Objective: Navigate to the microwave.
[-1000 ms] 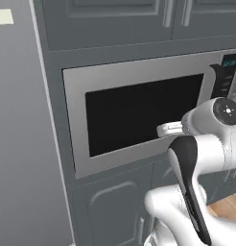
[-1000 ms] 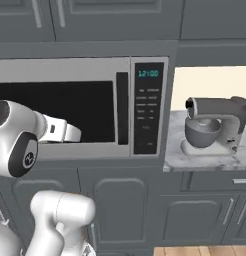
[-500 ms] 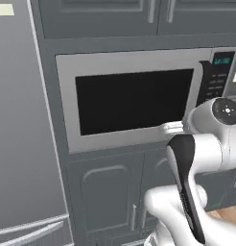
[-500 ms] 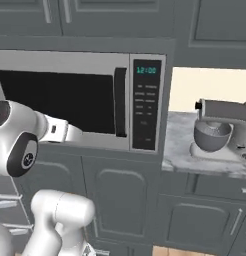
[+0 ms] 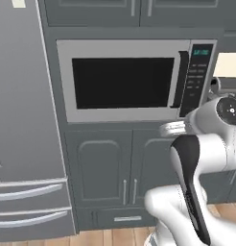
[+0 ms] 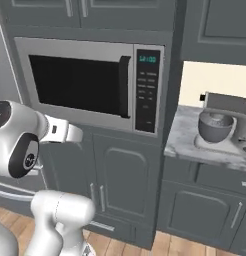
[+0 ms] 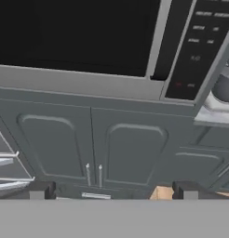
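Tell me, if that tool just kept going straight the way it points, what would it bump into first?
Most likely the grey cabinet doors just under the microwave. The tool faces them with its fingers apart and nothing in between, though the gap is hard to judge.

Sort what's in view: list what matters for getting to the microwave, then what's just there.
For the job:
microwave, door shut
gripper, open and empty

Just there:
stand mixer on the counter
fridge
lower cabinet doors

microwave (image 6: 90,82) display digits too blurred
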